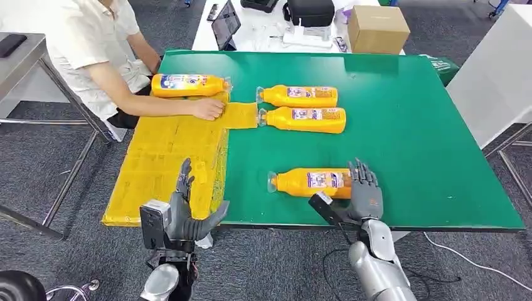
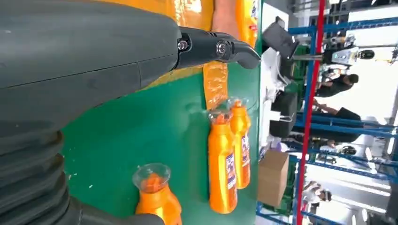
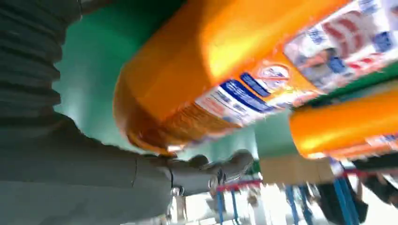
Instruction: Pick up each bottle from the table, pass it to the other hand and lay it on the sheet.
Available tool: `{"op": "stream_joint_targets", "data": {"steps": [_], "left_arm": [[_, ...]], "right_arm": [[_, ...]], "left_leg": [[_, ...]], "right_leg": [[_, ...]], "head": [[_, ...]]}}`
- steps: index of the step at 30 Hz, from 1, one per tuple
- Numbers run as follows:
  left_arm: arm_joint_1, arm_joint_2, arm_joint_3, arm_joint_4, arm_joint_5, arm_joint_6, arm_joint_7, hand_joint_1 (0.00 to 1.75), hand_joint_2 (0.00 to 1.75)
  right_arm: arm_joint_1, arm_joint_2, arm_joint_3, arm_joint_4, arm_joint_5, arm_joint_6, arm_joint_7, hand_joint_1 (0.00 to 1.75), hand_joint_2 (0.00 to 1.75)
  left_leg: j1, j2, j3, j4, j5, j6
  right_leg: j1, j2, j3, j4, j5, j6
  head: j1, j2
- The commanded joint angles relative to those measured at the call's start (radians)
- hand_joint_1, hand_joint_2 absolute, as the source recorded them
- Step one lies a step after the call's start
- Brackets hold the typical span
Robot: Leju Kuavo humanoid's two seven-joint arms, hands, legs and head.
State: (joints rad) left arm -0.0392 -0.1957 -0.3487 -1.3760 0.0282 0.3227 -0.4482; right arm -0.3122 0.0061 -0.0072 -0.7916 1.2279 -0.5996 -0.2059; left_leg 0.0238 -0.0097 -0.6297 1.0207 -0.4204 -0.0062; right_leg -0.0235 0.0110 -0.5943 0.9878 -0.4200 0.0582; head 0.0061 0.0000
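Observation:
Three orange bottles lie on the green table (image 1: 414, 125): the nearest one (image 1: 310, 182), and a pair further back (image 1: 300, 95) (image 1: 305, 119). My right hand (image 1: 365, 188) reaches over the base end of the nearest bottle (image 3: 225, 70) with fingers extended, the thumb (image 3: 206, 168) below it; the bottle still lies on the table. My left hand (image 1: 185, 210) hovers open over the near edge of the yellow sheet (image 1: 163, 163), holding nothing. A fourth bottle (image 1: 188, 84) lies at the sheet's far end. The pair of bottles (image 2: 220, 164) and the nearest bottle's cap (image 2: 152, 180) appear beyond my left thumb (image 2: 220, 47).
A person sits at the far left, one hand (image 1: 207, 108) pressing on the sheet near the fourth bottle. A cardboard box (image 1: 377, 28), a tablet (image 1: 226, 24) and a black bag (image 1: 310, 11) stand on a white table behind. A white surface (image 1: 495, 75) lies to the right.

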Motion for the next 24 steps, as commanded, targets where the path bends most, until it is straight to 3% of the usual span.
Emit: {"op": "stream_joint_targets", "data": {"steps": [1,16,17,18,19,24], "left_arm": [[-0.05,0.025,-0.023,0.056,-0.011,-0.019,0.021,0.0,1.75],[-0.064,0.023,-0.031,0.059,-0.013,-0.035,0.026,0.0,1.75],[-0.067,0.024,-0.035,0.061,-0.012,-0.039,0.026,0.0,1.75],[-0.069,0.023,-0.037,0.064,-0.011,-0.042,0.026,0.0,1.75],[-0.073,0.024,-0.04,0.068,-0.01,-0.045,0.026,0.0,1.75],[-0.074,0.023,-0.047,0.076,0.004,-0.054,0.028,0.0,1.75]], "right_arm": [[-0.084,-0.086,0.148,0.129,-0.039,0.078,0.082,0.0,1.75],[-0.112,-0.09,0.173,0.162,-0.054,0.11,0.083,0.0,1.75],[-0.121,-0.091,0.175,0.177,-0.064,0.108,0.076,1.2,1.75],[-0.129,-0.095,0.18,0.198,-0.064,0.114,0.073,1.38,1.75],[-0.14,-0.097,0.183,0.224,-0.069,0.114,0.066,1.73,1.75],[-0.156,-0.102,0.2,0.289,-0.082,0.1,0.023,1.75,1.75]], "left_leg": [[0.0,0.001,0.005,-0.001,-0.001,0.002],[0.0,0.0,0.005,-0.001,0.0,0.002],[0.0,0.0,0.006,-0.001,0.0,0.002],[0.0,0.0,0.004,-0.001,0.0,0.002],[0.0,0.001,0.007,-0.001,0.0,0.003],[0.0,0.001,0.006,-0.001,0.0,0.002]], "right_leg": [[0.001,-0.001,0.005,-0.001,-0.001,-0.003],[0.0,-0.001,0.005,-0.001,0.0,-0.001],[0.001,-0.002,0.006,-0.001,0.0,-0.001],[0.001,-0.001,0.004,-0.001,0.001,-0.001],[0.001,-0.002,0.007,-0.002,0.0,-0.002],[0.001,-0.001,0.007,-0.002,0.0,-0.002]], "head": [[0.0,0.0],[0.0,0.0],[0.0,0.0],[0.0,0.0],[0.0,0.0],[0.0,0.0]]}}
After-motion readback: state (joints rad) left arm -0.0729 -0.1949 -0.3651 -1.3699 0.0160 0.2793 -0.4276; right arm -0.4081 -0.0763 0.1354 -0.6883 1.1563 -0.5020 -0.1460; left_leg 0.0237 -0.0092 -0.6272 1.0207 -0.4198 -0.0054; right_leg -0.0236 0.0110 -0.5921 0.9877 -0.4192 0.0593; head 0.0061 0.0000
